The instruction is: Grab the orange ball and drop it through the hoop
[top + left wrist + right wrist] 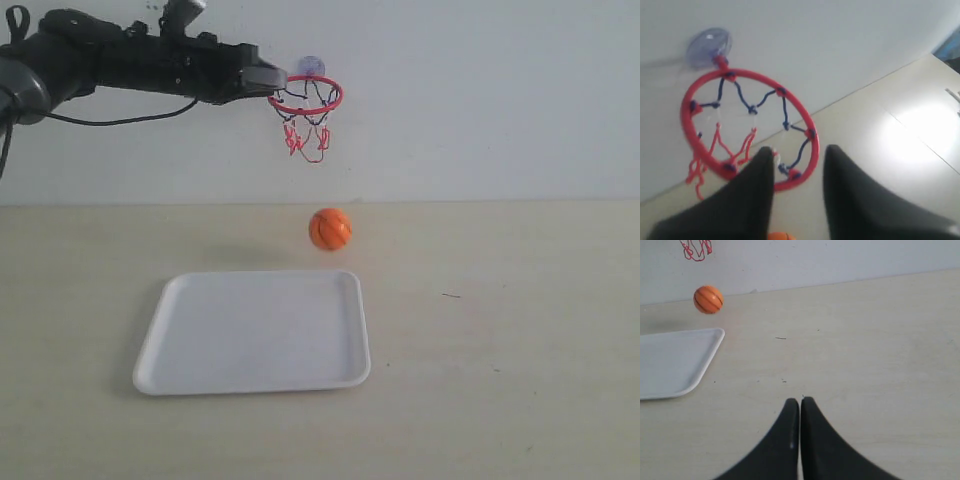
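The orange ball (330,228) is straight below the hoop (305,109), behind the tray's far edge, and neither gripper holds it. I see no shadow right under it, so I cannot tell whether it touches the table. The hoop's red ring and net hang from a bluish suction cup (311,66) on the wall. My left gripper (276,78) is raised beside the ring, on its left. In the left wrist view the left gripper (799,150) is open and empty before the hoop (756,76), with the ball (780,236) far below. My right gripper (800,400) is shut and empty, low over the table.
A white tray (250,335) lies on the pale wooden table (500,330), in front of the ball and a little to its left. In the right wrist view the tray (670,360) is in front of the ball (708,299). A white wall (480,100) stands behind.
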`<state>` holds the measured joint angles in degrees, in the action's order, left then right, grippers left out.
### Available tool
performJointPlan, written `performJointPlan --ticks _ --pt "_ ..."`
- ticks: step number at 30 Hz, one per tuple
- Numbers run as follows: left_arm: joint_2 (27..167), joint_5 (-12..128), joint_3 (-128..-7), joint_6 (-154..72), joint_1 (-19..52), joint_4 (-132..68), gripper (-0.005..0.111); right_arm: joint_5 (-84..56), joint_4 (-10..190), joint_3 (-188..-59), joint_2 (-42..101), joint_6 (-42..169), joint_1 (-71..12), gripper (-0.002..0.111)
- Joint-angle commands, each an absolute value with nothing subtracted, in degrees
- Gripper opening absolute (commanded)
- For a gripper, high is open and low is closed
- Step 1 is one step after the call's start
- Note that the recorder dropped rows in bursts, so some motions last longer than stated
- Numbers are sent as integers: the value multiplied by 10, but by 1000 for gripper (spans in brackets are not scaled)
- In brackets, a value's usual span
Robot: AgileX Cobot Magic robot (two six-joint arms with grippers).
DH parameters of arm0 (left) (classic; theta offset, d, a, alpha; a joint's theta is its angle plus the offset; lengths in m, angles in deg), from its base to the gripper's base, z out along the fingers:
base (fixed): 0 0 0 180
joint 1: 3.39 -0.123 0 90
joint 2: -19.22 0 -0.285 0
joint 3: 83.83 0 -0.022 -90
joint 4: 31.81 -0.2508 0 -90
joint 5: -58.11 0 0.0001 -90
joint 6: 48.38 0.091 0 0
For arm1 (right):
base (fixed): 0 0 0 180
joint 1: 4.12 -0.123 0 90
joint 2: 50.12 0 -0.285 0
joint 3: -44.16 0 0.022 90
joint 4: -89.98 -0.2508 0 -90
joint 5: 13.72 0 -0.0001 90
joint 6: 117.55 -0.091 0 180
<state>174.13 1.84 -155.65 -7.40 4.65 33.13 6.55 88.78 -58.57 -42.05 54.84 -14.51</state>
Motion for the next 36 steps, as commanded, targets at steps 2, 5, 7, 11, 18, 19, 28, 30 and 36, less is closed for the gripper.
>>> performJointPlan --ticks 2,5,7,11,18,19,28,30,36 --pt "1734 -83 -1559 -160 -3 326 4 62 892 -586 -423 554 -144 0" --pt "1734 -119 -1559 -194 -27 329 4 62 892 -586 -423 554 -144 0" --pt "1733 -119 -1559 -198 -38 329 4 62 892 -586 -423 554 -144 0" --pt "1706 -119 -1541 -258 -46 296 4 62 892 -586 -423 554 -144 0" --pt "1629 -119 -1471 -258 -33 220 4 60 892 -586 -423 553 -144 0" --pt "1613 -119 -1450 -258 -31 199 4 60 892 -586 -423 553 -144 0" --pt "1433 -119 -1126 -204 -29 148 4 60 892 -586 -423 553 -144 0" --pt "1375 -85 -1029 -191 -29 155 4 60 892 -586 -423 553 -144 0" --pt "1186 112 -722 -116 -29 260 4 60 892 -586 -423 553 -144 0"
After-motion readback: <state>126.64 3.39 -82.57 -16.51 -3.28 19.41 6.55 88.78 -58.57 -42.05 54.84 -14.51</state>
